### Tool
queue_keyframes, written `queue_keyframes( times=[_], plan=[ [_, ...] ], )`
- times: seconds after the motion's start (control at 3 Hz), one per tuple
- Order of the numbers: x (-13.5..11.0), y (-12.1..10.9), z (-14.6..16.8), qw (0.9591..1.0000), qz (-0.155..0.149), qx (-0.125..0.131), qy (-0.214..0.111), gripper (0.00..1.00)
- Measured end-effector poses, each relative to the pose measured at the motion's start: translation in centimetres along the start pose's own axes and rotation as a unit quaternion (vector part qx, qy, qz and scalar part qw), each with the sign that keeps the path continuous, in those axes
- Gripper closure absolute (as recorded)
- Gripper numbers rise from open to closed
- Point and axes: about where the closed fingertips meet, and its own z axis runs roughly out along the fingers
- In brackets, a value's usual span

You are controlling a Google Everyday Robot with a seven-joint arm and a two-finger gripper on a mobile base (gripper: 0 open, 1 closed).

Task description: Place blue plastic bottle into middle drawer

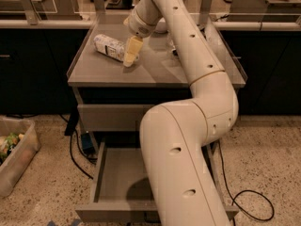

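The blue plastic bottle (109, 46) lies on its side on the grey cabinet top (94, 72), at the back left, its cap end pointing right. My gripper (130, 55) hangs down from the wrist right at the bottle's cap end, touching or almost touching it. The middle drawer (117, 180) is pulled out low at the front, a shallow grey tray with a bare floor. My arm's large white link (183, 173) covers the drawer's right part.
A closed grey drawer front (113, 117) sits above the open drawer. A clear bin (14, 157) with odds and ends stands on the floor at left. Black cables (249, 204) lie on the floor at right and under the cabinet. A counter with a rail runs behind.
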Motion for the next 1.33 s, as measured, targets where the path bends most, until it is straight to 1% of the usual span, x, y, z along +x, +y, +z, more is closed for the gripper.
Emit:
queue_keyframes(
  times=[0.33, 0.67, 1.0, 1.33],
  plan=[
    [-0.47, 0.65, 4.27, 0.9996, 0.001, -0.021, -0.019, 0.0],
    [-0.29, 0.78, 4.96, 0.9995, 0.002, -0.024, -0.02, 0.0],
    [-0.29, 0.78, 4.97, 0.9995, 0.002, -0.024, -0.02, 0.21],
    [-0.29, 0.78, 4.97, 0.9995, 0.002, -0.024, -0.02, 0.44]
  ],
)
